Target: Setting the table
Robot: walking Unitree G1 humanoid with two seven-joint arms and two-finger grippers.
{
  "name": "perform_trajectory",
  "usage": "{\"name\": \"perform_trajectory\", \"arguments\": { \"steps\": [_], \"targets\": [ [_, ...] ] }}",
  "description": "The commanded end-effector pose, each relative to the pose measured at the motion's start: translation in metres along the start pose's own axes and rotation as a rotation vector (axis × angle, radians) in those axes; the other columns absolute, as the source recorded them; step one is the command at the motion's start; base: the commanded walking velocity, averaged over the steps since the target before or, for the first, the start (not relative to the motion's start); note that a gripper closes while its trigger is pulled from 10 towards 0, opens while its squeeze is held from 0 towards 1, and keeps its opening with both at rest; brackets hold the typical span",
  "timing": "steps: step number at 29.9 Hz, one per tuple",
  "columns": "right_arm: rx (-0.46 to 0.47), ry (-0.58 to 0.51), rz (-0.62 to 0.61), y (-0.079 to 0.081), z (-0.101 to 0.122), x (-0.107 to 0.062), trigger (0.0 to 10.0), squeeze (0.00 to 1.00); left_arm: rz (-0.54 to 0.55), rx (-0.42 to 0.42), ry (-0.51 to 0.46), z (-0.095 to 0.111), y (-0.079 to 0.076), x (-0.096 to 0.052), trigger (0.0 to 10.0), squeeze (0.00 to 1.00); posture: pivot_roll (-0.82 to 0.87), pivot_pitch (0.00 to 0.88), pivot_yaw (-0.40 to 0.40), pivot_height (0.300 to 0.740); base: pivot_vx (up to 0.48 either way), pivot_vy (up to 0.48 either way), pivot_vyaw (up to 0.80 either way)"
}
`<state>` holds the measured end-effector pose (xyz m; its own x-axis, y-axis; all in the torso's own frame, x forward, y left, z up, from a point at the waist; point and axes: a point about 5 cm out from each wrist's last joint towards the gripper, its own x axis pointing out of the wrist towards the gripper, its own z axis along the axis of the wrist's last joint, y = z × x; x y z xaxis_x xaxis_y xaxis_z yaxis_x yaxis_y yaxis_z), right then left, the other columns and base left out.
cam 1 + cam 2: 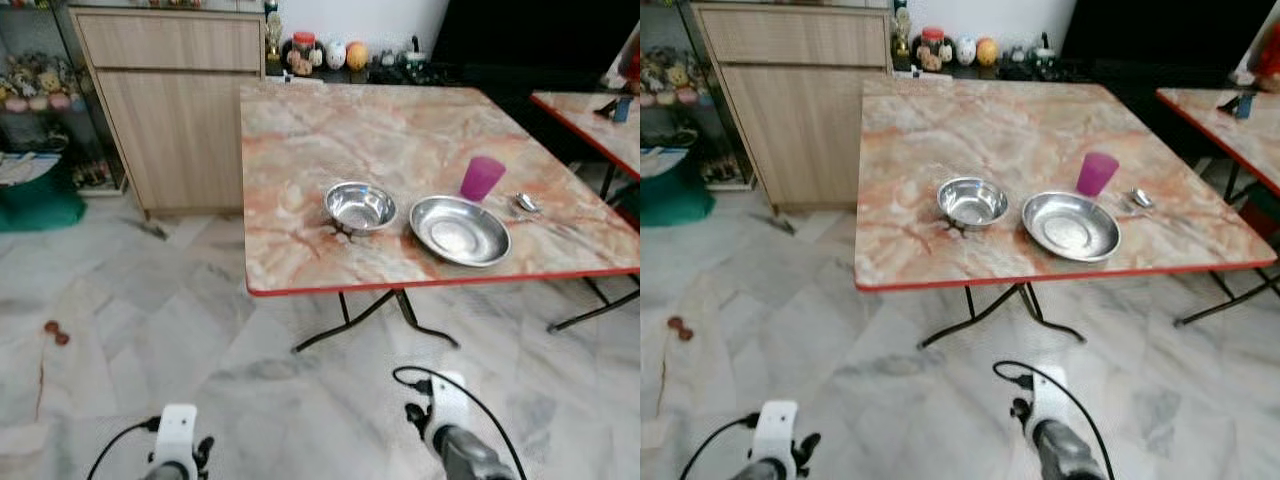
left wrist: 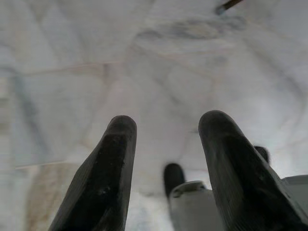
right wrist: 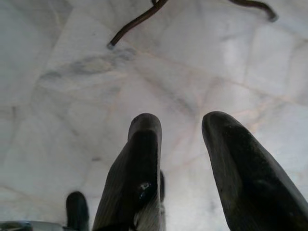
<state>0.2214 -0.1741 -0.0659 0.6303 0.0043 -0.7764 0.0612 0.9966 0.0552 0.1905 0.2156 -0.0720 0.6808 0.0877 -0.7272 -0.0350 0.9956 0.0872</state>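
A marble-patterned table (image 1: 380, 140) with a red rim stands ahead. Near its front edge sit a small steel bowl (image 1: 360, 207), a wider steel dish (image 1: 459, 230), a purple cup (image 1: 482, 178) and a spoon (image 1: 526, 203) to the right of the cup. Both arms hang low over the floor, well short of the table. In the left wrist view my left gripper (image 2: 166, 130) is open over the marble floor, nothing between its fingers. In the right wrist view my right gripper (image 3: 180, 127) is likewise open and empty above the floor.
A wooden cabinet (image 1: 175, 100) stands left of the table, with a shelf of small items (image 1: 40, 90) beyond it. A second table (image 1: 595, 115) is at the right. Black folding legs (image 1: 385, 315) spread under the table. A small brown object (image 1: 55, 332) lies on the floor at left.
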Motion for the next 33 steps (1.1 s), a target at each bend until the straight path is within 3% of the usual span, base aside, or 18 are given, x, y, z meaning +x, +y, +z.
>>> {"name": "perform_trajectory", "arguments": {
  "steps": [1,25,29,33],
  "targets": [
    [-0.004,0.013,-0.030,-0.006,-0.001,0.000,10.0,0.00,-0.013,0.002,0.017,-0.003,-0.002,0.000,10.0,0.00,-0.01,0.000,-0.036,0.740,0.000,0.000,0.00],
    [0.029,0.020,-0.016,0.008,0.005,0.002,10.0,0.00,0.033,-0.010,0.004,0.009,0.015,0.002,10.0,0.00,-0.05,0.000,0.011,0.740,0.000,0.000,0.00],
    [-0.011,0.028,-0.026,0.007,0.006,0.002,10.0,0.00,0.031,-0.010,0.004,0.009,0.015,0.002,10.0,0.00,-0.05,0.000,0.008,0.740,0.000,0.000,0.00],
    [-0.120,0.006,-0.023,0.004,0.010,0.002,10.0,0.00,0.032,-0.013,0.013,0.003,0.014,0.000,10.0,0.00,-0.04,0.000,-0.001,0.740,0.000,0.000,0.00]
  ]
}}
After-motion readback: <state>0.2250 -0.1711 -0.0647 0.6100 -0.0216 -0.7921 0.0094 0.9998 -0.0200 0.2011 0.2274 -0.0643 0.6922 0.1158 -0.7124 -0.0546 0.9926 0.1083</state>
